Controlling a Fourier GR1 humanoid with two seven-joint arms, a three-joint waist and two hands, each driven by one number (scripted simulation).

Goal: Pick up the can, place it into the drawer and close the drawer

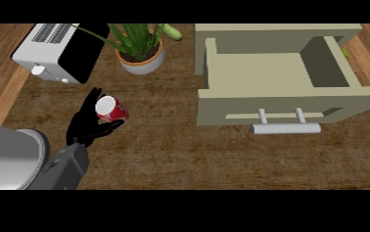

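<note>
Red can [111, 109] between left hand's open fingers and thumb, drawer [278, 86] pulled open.
Black fingers and thumb are open on either side of the can at the left of the brown counter [188, 148], well apart from the beige drawer at the right. Drawer's handle [286, 127] faces the near edge. Potted plant [139, 47] and white toaster [59, 52] stand behind the hand. Right hand out of sight.
</note>
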